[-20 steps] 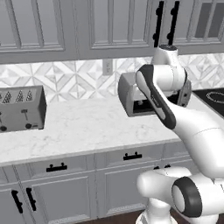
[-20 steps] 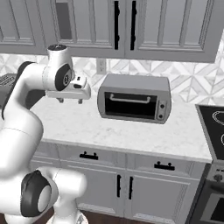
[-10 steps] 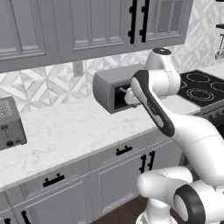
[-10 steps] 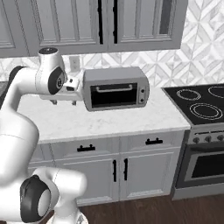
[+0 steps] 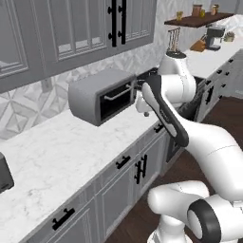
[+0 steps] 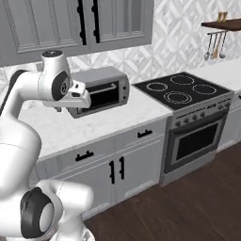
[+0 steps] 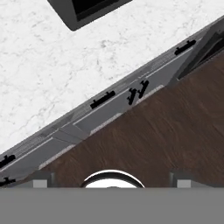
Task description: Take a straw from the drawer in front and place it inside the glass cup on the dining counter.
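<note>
Marble worktop (image 5: 57, 156) with toaster oven (image 5: 102, 95), stove (image 6: 183, 89) beside. Gripper (image 6: 81, 97) raised, jaws open. Judgement: locate drawer first; drive with arm tucked.

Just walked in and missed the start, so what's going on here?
Nothing is being handled yet. The white arm is folded up high, its hand beside the grey toaster oven on the marble worktop, looking down at the closed drawers and the wood floor. The stove sits to the right. The gripper is open. The drawers below the worktop are all closed, and the straw has not been fetched.
</note>
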Available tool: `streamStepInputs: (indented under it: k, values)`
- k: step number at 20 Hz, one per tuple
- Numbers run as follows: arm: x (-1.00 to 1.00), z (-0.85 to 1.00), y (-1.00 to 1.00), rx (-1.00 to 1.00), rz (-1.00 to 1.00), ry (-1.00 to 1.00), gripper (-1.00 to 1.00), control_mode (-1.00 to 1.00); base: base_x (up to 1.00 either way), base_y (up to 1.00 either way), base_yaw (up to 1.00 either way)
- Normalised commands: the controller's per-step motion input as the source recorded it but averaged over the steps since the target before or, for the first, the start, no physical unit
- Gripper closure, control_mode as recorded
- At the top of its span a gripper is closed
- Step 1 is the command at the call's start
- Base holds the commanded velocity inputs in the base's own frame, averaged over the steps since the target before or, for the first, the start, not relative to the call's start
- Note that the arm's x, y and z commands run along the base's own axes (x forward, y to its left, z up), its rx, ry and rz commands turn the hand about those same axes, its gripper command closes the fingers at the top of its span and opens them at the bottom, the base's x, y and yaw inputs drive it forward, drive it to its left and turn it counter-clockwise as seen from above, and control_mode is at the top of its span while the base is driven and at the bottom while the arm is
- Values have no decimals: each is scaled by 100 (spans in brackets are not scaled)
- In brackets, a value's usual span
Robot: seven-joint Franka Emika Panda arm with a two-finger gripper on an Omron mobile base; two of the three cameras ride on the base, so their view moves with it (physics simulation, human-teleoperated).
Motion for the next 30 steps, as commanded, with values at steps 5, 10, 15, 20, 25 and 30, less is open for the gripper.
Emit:
streamStepInputs:
  k: [5, 10, 15, 20, 25, 30]
  values:
    - [0, 0, 0, 0, 0, 0, -100, 100, 0, 95, -53]
    - [0, 0, 0, 0, 0, 0, -100, 100, -3, 87, -44]
    - [0, 0, 0, 0, 0, 0, -100, 100, 0, 66, -43]
    - [0, -1, -20, 27, -27, 5, -100, -100, 0, 9, -9]
    - [6, -30, -93, 48, -18, 9, -100, -100, 0, 0, 0]
    - [27, -76, -79, 47, -5, 3, -100, -100, 0, 0, 0]
